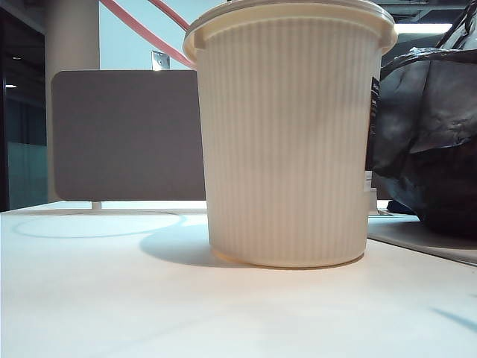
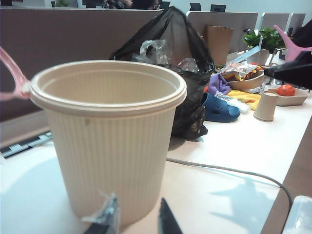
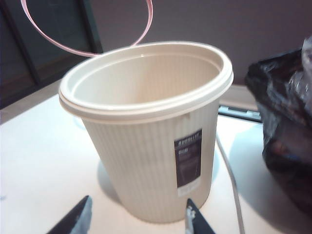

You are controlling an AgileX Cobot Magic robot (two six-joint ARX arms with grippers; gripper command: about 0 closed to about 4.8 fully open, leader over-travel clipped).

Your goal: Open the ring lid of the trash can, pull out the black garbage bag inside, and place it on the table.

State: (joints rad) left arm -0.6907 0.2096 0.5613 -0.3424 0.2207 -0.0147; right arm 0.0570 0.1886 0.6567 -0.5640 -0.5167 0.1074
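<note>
A cream-white ribbed trash can (image 1: 289,142) stands upright on the white table (image 1: 112,298), filling the middle of the exterior view. It looks empty inside in both wrist views, and a narrow dark label strip (image 3: 188,158) runs down its side. The salmon-pink ring lid (image 3: 87,29) is off the rim: it stands raised behind the can's far edge, and in the left wrist view part of it (image 2: 14,78) meets the rim at one side. The black garbage bag (image 2: 180,73), bulky and crinkled with clear plastic showing at its top, sits on the table just beside the can, outside it. A brown-grey partition panel (image 1: 127,134) stands behind.

The left gripper (image 2: 136,219) is raised in front of the can, its two tips a small way apart; a scrap of crumpled plastic clings to one tip, and whether it is pinched cannot be told. The right gripper (image 3: 136,219) hovers near the can on the label side, jaws about half open and holding nothing.

Beyond the bag lie a dark blue slipper (image 2: 219,108), a paper cup (image 2: 266,106), a bowl with a red fruit (image 2: 286,92) and a grey cable (image 2: 229,170) trailing across the table.
</note>
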